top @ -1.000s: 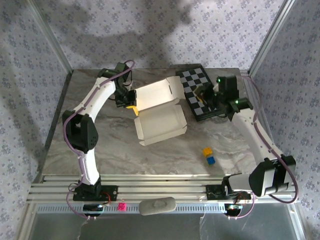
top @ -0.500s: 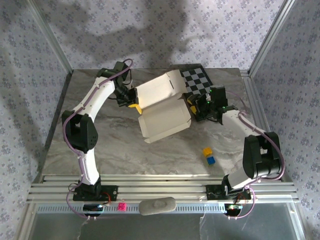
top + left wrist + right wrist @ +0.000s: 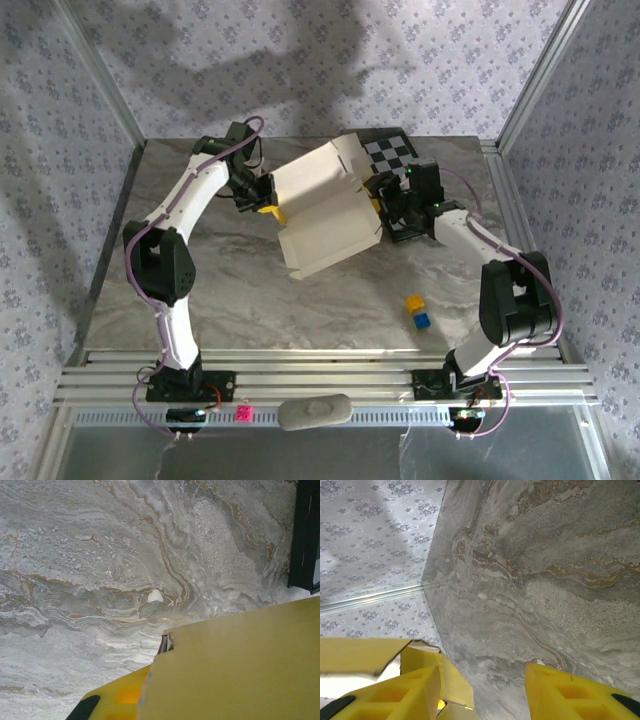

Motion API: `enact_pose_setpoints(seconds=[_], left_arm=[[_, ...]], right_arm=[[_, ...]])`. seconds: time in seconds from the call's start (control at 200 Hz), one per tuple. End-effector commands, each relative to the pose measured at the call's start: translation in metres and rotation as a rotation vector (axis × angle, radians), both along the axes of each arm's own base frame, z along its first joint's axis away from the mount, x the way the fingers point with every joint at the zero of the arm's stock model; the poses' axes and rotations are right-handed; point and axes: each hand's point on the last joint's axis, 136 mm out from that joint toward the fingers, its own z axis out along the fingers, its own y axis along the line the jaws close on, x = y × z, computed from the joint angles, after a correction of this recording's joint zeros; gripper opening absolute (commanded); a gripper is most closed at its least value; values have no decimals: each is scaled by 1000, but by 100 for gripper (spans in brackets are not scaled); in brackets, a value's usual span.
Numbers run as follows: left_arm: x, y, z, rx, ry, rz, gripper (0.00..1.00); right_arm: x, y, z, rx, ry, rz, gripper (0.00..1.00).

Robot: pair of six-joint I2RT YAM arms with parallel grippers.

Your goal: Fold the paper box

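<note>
The paper box [image 3: 325, 215] lies open in the middle of the table, whitish inside, its lid panel raised toward the back. My left gripper [image 3: 263, 200] is at the box's left edge, shut on the cardboard. In the left wrist view the yellow sheet [image 3: 240, 665] covers the jaws and one yellow finger [image 3: 115, 700] shows beneath it. My right gripper [image 3: 385, 207] sits at the box's right side. Its jaws [image 3: 480, 700] stand open, and a yellow flap [image 3: 452, 680] rests just inside the left finger [image 3: 385, 695]. Bare table fills the gap up to the right finger [image 3: 575, 695].
A black-and-white chequered board [image 3: 397, 162] lies behind the right gripper. A small yellow cube [image 3: 413, 302] and a blue cube [image 3: 421, 320] sit on the near right of the marble table [image 3: 220, 300]. Patterned walls and metal posts enclose the table.
My right arm has swung left and down to the box's right side and its jaws have opened wider. The box has turned slightly and its lid stands higher. The left gripper keeps its hold.
</note>
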Motion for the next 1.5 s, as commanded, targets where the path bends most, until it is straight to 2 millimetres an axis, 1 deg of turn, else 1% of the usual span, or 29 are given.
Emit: enact_pose_setpoints(seconds=[0.0, 0.1, 0.195, 0.25, 0.255, 0.275, 0.58, 0.74, 0.915, 1.064, 1.129, 1.329, 1.494], left_arm=[[5, -6, 16, -47, -32, 1, 0], [5, -7, 18, -51, -35, 1, 0], [4, -7, 20, -54, -39, 1, 0], [4, -7, 20, -53, -38, 1, 0], [4, -7, 20, -53, -38, 2, 0], [4, -6, 20, -54, -37, 3, 0], [5, -6, 22, -76, -41, 18, 0], [5, -7, 24, -82, -43, 19, 0], [5, -8, 25, -96, -41, 25, 0], [5, -12, 26, -120, -34, 32, 0], [5, -13, 26, -126, -33, 33, 0], [4, -12, 28, -127, -38, 35, 0], [3, -11, 30, -127, -40, 35, 0]], right_arm=[[6, 12, 8, 1, -20, 27, 50], [8, 14, 4, -7, -9, 31, 50], [12, 17, 6, -6, -17, 42, 50], [10, 20, -1, -12, -1, 56, 51], [13, 21, 5, -9, -14, 56, 51], [15, 24, 11, -7, -26, 64, 50], [8, 39, -1, -49, 8, 123, 47], [6, 41, -7, -89, 28, 144, 38], [2, 41, -6, -166, 18, 159, 36], [-1, 51, -4, -211, -3, 195, 33], [-1, 54, -6, -234, -2, 207, 31], [-7, 56, -8, -356, 11, 248, 18], [-9, 58, -6, -444, 2, 281, 9]])
